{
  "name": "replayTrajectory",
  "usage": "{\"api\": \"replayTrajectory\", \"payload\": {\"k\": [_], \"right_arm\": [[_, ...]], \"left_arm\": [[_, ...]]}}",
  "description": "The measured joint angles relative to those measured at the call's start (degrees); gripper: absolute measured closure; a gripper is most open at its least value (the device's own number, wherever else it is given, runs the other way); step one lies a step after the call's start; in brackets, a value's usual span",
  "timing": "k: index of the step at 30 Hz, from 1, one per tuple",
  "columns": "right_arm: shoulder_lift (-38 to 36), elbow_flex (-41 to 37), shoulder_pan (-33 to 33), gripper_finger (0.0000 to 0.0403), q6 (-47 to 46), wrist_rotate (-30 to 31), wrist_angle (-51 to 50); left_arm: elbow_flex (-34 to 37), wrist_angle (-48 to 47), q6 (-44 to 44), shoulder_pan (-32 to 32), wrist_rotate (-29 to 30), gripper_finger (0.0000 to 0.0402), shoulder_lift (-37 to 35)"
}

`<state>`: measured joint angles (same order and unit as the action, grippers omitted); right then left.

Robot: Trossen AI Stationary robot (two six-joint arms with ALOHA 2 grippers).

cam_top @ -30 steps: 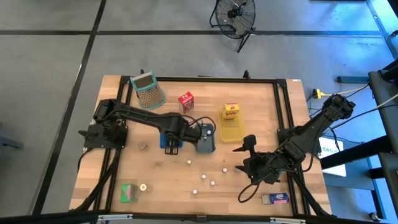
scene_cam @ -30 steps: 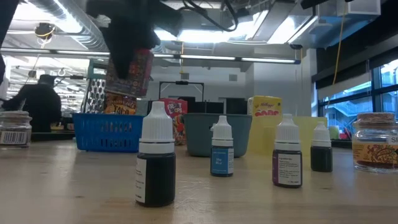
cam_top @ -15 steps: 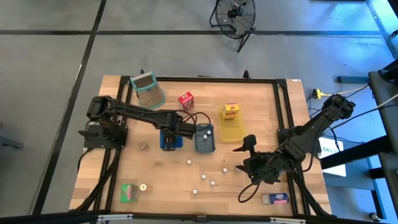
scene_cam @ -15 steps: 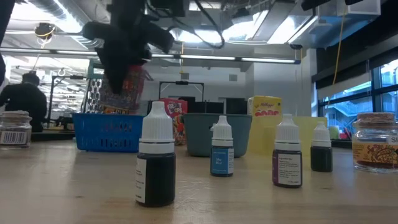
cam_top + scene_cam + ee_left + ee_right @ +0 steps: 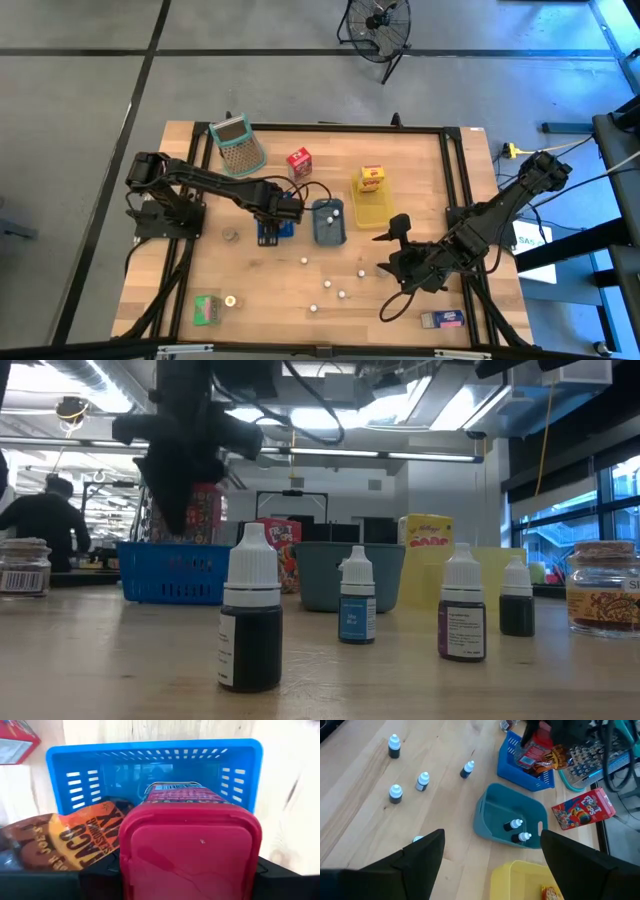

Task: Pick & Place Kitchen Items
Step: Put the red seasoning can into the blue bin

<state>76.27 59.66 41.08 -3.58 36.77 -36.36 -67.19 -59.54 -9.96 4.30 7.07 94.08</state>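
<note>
Now the left gripper (image 5: pixel 280 210) hangs over the blue bin (image 5: pixel 262 228).
High view: right gripper (image 5: pixel 392 240) waits, spread. Left wrist view: red tin (image 5: pixel 190 851) pinched upright, directly above bin, beside brown packet (image 5: pixel 65 842).

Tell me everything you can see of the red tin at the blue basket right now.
The red tin is a rectangular container with a plain, glossy red lid with rounded corners and a patterned printed label on its side. The left gripper holds it over the blue basket, upright with the lid toward the wrist camera. A brown taco packet lies in the basket beside it; contact between them cannot be told.
</note>
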Motion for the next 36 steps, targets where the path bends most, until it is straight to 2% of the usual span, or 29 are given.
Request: {"api": "replayTrajectory", "payload": {"k": [3, 7, 15, 36], "right_arm": [[0.0, 0.0, -0.5, 0.0070, 0.0, -0.1, 0.4], [0.0, 0.0, -1.0, 0.0070, 0.0, -0.3, 0.6], [0.0, 0.0, -2.8, 0.0070, 1.5, -6.0, 1.0], [0.0, 0.0, -4.5, 0.0070, 5.5, -7.4, 4.1]], "left_arm": [[1.9, 3.6, 0.1, -0.8, -2.3, 0.0196, 0.0], [3.9, 4.4, 0.1, -2.0, -2.6, 0.0203, 0.0], [6.8, 8.9, 0.7, -4.1, -3.0, 0.0192, 0.0], [7.1, 8.1, 0.2, -4.9, -3.1, 0.0189, 0.0]]}}
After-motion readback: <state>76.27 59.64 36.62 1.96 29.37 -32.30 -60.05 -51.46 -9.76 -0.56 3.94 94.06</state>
